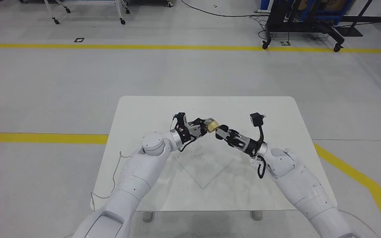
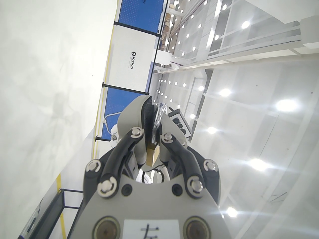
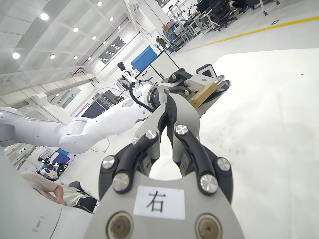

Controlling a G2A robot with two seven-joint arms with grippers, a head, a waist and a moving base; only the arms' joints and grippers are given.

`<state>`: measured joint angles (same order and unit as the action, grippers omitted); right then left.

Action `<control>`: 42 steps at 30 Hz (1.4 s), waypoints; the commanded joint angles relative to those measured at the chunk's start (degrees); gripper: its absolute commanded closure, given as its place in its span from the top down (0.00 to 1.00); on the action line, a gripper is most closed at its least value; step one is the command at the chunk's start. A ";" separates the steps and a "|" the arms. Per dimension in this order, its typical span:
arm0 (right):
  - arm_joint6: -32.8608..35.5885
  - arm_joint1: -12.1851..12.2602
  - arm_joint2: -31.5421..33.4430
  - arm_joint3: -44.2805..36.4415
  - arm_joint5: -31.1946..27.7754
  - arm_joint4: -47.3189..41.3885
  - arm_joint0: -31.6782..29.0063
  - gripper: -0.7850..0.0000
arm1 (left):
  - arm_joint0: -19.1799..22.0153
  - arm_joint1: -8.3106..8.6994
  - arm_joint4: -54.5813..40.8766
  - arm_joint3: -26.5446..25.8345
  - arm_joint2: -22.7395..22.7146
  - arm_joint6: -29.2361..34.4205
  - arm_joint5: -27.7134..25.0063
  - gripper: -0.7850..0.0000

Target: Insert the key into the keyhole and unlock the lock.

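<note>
Both arms meet above the middle of the white table (image 1: 268, 113). My left gripper (image 1: 205, 125) is shut on the brass padlock (image 1: 210, 125), held off the table. In the right wrist view the padlock (image 3: 203, 94) lies between the left fingers (image 3: 199, 82), its silver shackle (image 3: 219, 79) at their tips and its bottom end turned toward my right gripper (image 3: 169, 96). My right gripper (image 1: 220, 131) is shut, its tips right at that end of the lock; the key is hidden between the pads. The left wrist view shows the lock's brass edge (image 2: 152, 154) inside the shut left gripper (image 2: 153, 105).
The table's top (image 3: 274, 100) under and around the grippers is bare white. Its far edge lies beyond the arms, with open floor and a yellow line (image 1: 178, 46) behind. A dark wheeled rack (image 1: 303, 24) stands far off on the floor.
</note>
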<state>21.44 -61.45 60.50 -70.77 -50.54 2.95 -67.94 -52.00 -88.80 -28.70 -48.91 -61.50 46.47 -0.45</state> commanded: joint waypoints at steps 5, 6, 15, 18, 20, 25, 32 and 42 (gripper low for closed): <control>-2.11 -0.37 0.01 -0.53 -2.29 0.67 -0.61 0.00 | -0.11 0.12 -0.21 -0.65 -0.02 -0.20 0.40 0.00; -1.66 -0.37 -0.22 -1.05 -3.79 -0.62 -1.10 0.00 | -0.28 0.15 -0.27 -0.97 -0.13 -0.57 0.17 0.00; -0.42 -0.34 -0.70 -1.64 -5.27 -2.86 -1.58 1.00 | -2.41 0.26 0.14 -3.62 -1.86 -11.72 -4.45 0.00; -0.42 -0.34 -0.70 -1.64 -5.27 -2.86 -1.58 1.00 | -3.14 0.39 1.71 -4.80 -2.03 -13.94 -6.88 0.00; -1.52 -0.33 -0.10 -1.99 -2.31 -0.21 -2.01 1.00 | -3.48 0.59 4.01 -5.54 -2.08 -15.27 -8.61 0.00; -2.73 -0.88 -1.12 -3.33 5.81 -0.12 -3.51 1.00 | -4.63 0.95 8.76 -8.58 -1.75 -18.10 -10.06 0.00; -0.55 -1.11 -2.06 -3.79 7.14 -6.14 -3.85 1.00 | -5.46 1.20 6.93 -10.42 -2.46 -16.21 -8.17 0.00; 0.16 -1.41 -2.19 -1.39 11.88 -9.19 -2.63 1.00 | -5.70 1.37 10.17 -10.81 -1.84 -17.95 -9.28 0.00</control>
<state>22.43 -62.79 57.74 -73.60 -41.24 -5.50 -71.74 -57.72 -87.45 -19.19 -59.62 -63.48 28.81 -9.81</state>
